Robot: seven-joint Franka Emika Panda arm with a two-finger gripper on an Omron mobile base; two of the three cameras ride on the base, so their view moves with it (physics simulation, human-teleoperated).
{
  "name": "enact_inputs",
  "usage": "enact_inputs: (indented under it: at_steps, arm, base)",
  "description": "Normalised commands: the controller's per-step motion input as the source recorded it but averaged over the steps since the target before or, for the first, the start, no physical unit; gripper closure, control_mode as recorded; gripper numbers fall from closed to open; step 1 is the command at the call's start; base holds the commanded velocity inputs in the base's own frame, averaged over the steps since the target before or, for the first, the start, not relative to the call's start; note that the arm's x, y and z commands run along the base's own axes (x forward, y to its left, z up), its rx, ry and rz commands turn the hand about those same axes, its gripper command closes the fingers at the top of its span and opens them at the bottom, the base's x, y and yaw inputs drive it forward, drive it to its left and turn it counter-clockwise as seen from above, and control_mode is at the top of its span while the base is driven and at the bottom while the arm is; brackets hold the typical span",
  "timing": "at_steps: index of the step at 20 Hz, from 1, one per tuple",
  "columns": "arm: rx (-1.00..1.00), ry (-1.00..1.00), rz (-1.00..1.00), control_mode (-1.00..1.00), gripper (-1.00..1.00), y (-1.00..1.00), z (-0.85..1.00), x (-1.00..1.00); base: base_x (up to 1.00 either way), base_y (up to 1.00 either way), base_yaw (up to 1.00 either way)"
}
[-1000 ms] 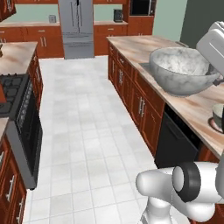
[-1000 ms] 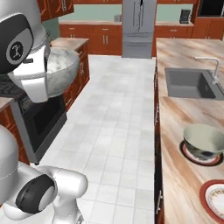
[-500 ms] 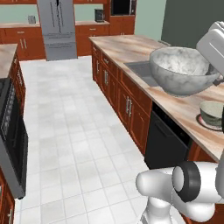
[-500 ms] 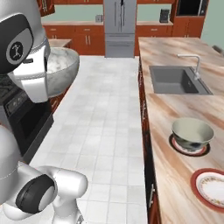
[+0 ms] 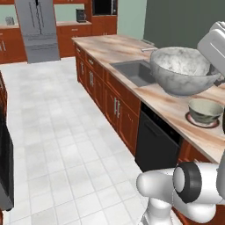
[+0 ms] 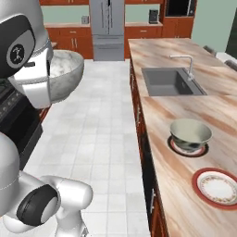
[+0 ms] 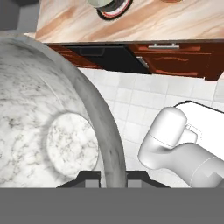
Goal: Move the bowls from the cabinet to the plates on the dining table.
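The gripper (image 7: 113,177) pinches the marble bowl's (image 7: 48,127) rim between its fingertips above white floor tiles (image 7: 144,98), with the dining table (image 7: 144,24) beyond.

We see a white-grey speckled marble bowl (image 5: 182,75), a pale green-grey bowl (image 6: 190,134) with cream inside, a red-rimmed white-centred plate (image 6: 217,187), and a beige-pink, brown-veined table top (image 6: 185,199).

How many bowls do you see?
2. The marble bowl is held up in the gripper. The green-grey bowl sits on a plate on the table. None looks hidden.
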Motion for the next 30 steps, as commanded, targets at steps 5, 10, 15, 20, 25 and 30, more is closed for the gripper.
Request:
enact_inputs:
  at_steps: [5,10,15,20,25,30]
  arm:
    - [0.00,0.00,0.00,1.00,1.00,0.00,0.00,0.00]
    - [0.00,0.00,0.00,1.00,1.00,0.00,0.00,0.00]
    - [0.00,0.00,0.00,1.00,1.00,0.00,0.00,0.00]
    - [0.00,0.00,0.00,1.00,1.00,0.00,0.00,0.00]
    - [0.00,0.00,0.00,1.00,1.00,0.00,0.00,0.00]
    - [0.00,0.00,0.00,1.00,1.00,0.00,0.00,0.00]
  base:
    - [0.00,0.00,-0.24]
    - [0.00,0.00,-0.25]
    - [0.00,0.00,-0.25]
    - [0.00,0.00,-0.25]
    - [0.00,0.00,-0.25]
    - [-0.01,0.00,-0.25]
